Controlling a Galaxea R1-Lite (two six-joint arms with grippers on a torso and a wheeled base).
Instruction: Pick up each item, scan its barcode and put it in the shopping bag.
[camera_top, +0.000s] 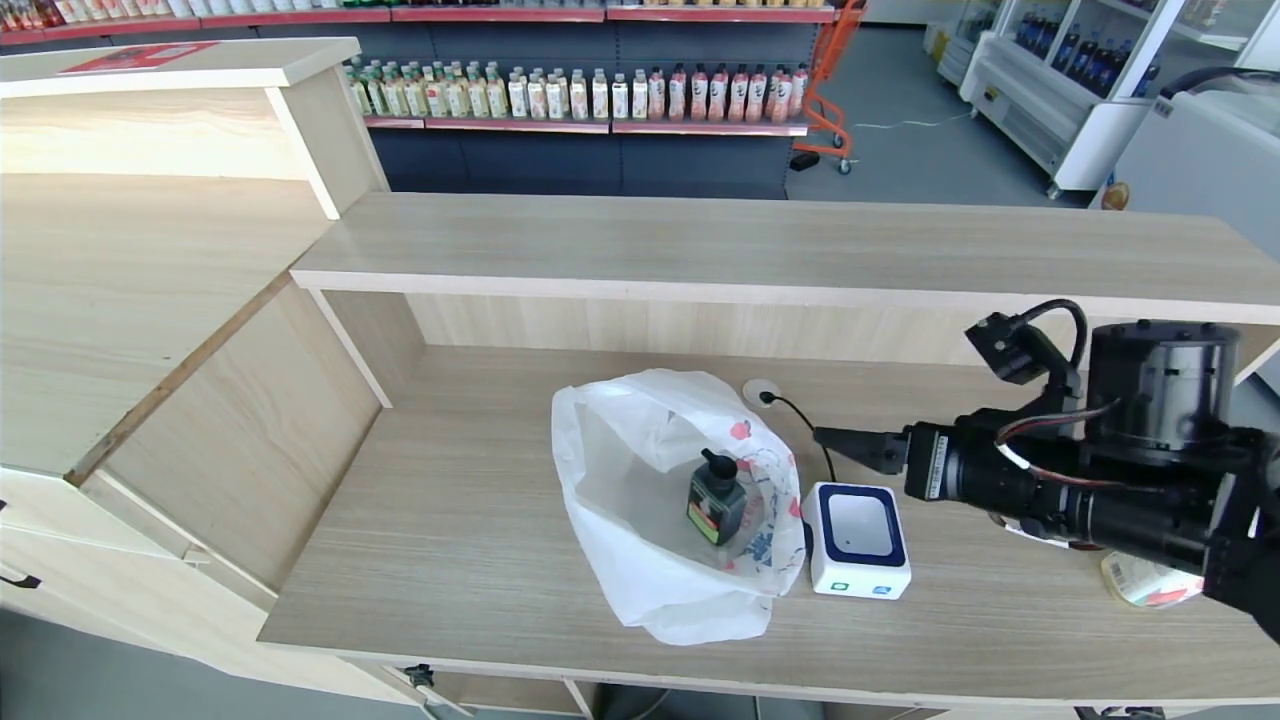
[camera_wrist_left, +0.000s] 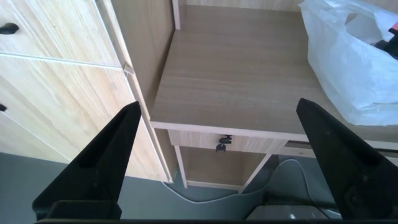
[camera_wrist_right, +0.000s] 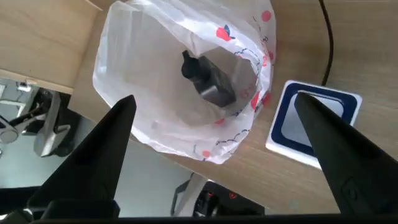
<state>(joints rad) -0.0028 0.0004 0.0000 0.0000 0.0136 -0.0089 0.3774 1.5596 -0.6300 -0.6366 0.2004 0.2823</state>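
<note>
A white plastic shopping bag (camera_top: 620, 470) lies open on the lower counter, with a dark green pump bottle (camera_top: 716, 502) inside it. Just right of the bag sits the white, blue-framed scanner (camera_top: 858, 538). My right gripper (camera_top: 850, 447) hovers above the scanner's far side, beside the bag's mouth. In the right wrist view this gripper (camera_wrist_right: 213, 102) is open and holds nothing, with the bag (camera_wrist_right: 143, 68), bottle (camera_wrist_right: 208, 78) and scanner (camera_wrist_right: 314, 121) below it. My left gripper (camera_wrist_left: 219, 104) is open and holds nothing, high in front of the counter's front left corner, with the bag (camera_wrist_left: 354, 62) off to one side.
A bottle with a white and red label (camera_top: 1150, 582) lies on the counter under my right arm. A black cable (camera_top: 805, 425) runs from a grommet (camera_top: 762, 392) to the scanner. A raised counter shelf (camera_top: 780, 250) runs behind, and a side panel (camera_top: 250, 420) walls the left.
</note>
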